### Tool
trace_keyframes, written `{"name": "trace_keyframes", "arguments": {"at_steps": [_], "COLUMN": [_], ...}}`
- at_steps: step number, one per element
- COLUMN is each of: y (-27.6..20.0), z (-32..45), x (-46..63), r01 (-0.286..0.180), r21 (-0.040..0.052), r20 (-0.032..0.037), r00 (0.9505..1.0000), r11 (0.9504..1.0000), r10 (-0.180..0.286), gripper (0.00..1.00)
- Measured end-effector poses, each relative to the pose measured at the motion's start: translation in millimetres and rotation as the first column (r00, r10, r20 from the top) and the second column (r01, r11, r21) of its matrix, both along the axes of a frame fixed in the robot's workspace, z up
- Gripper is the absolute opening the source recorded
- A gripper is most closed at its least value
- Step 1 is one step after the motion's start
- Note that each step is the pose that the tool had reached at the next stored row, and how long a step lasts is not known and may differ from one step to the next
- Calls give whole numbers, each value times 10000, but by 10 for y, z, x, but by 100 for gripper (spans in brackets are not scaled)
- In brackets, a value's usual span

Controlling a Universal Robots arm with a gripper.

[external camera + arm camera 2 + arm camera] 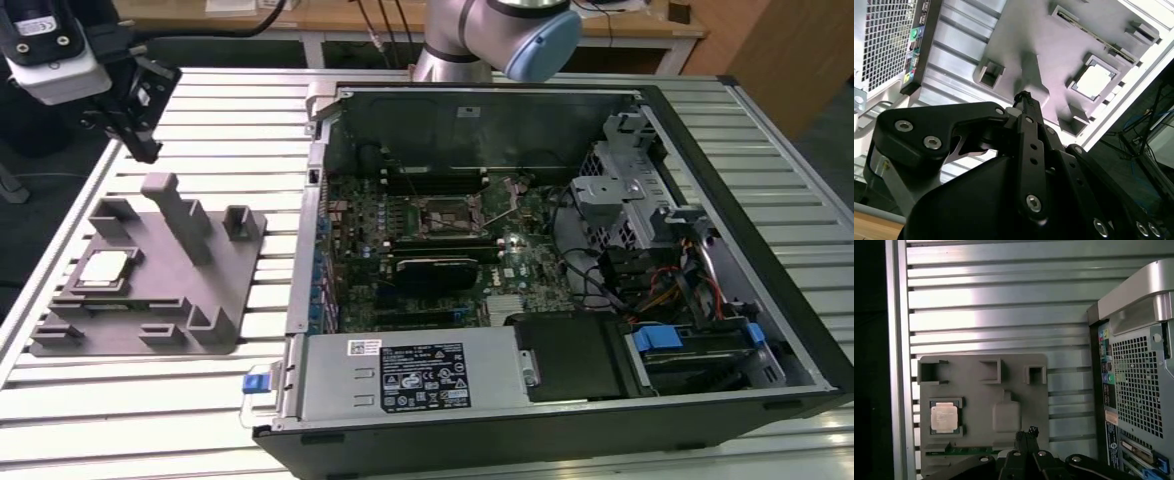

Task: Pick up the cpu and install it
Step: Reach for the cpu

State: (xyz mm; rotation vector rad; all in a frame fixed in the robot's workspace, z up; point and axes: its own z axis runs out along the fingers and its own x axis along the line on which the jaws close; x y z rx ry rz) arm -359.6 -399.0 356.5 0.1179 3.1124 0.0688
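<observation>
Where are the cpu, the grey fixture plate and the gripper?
cpu (944, 416): first wrist view, silver top's middle.
grey fixture plate (976, 405): first wrist view, bare surface.
gripper (1027, 432): first wrist view, its tip.

Robotics lab: an open computer case (467, 125) lies on a slatted aluminium bench (134, 410) beside a grey fixture plate (154, 300), a robot arm (487, 30) standing behind.

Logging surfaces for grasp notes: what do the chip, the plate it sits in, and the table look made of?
The chip has a shiny silver top, likely metal, with a thin pale edge. The plate is matte, uniform grey with moulded pockets, probably plastic. The table shows ribbed silvery slats with bright glare, apparently aluminium.
</observation>
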Motion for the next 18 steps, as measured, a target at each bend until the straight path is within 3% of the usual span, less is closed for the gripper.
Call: {"name": "trace_keyframes", "arguments": {"at_steps": [18], "y": [-1], "z": [-214], "x": [-344], "r01": [0], "r21": [0], "r20": [1], "r00": [10000], "r11": [10000], "r10": [0], "gripper": [11]}}
